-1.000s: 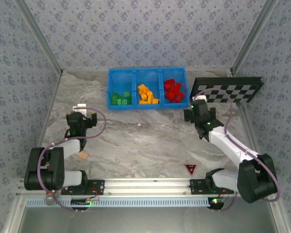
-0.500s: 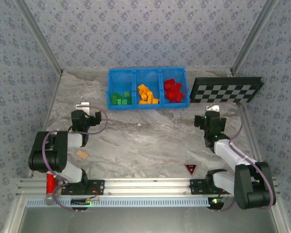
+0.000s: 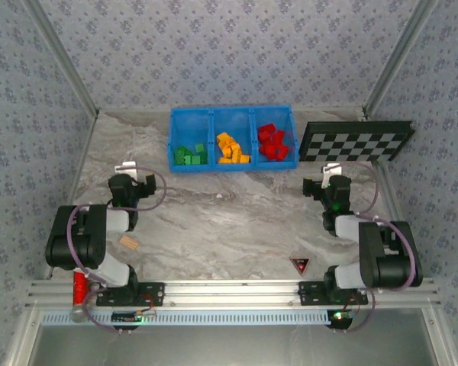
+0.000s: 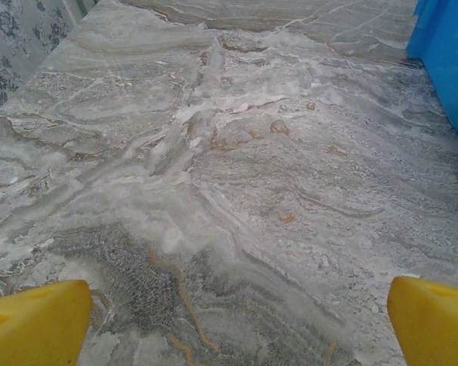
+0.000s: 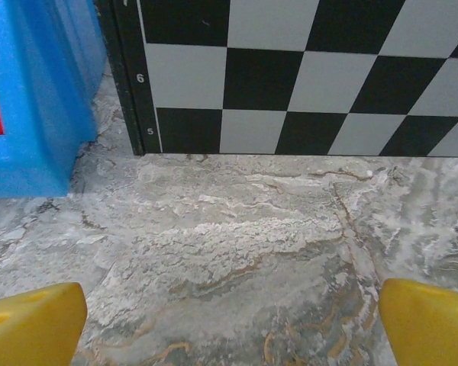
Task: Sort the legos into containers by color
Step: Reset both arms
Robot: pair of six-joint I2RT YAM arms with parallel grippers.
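The blue bin (image 3: pixel 233 167) stands at the back of the table with three containers side by side. Green legos (image 3: pixel 189 155) lie in the left one, orange-yellow legos (image 3: pixel 230 149) in the middle, red legos (image 3: pixel 272 142) in the right. My left gripper (image 3: pixel 130 171) sits low at the left, well short of the bin, open and empty (image 4: pixel 240 324); the bin's wall (image 4: pixel 450 61) shows at the right edge. My right gripper (image 3: pixel 332 172) is open and empty (image 5: pixel 233 320), facing the checkerboard (image 5: pixel 305 69) with the bin's corner (image 5: pixel 30 114) to its left.
The black-and-white checkerboard (image 3: pixel 355 141) leans at the back right. A tan block (image 3: pixel 127 243) lies by the left arm, a red cylinder (image 3: pixel 79 288) by its base, and a red triangle marker (image 3: pixel 299 264) sits near the front right.
The right arm has folded back toward its base. The right gripper has drawn away from the bin's right end and settled lower at the right; the left gripper barely shifted.
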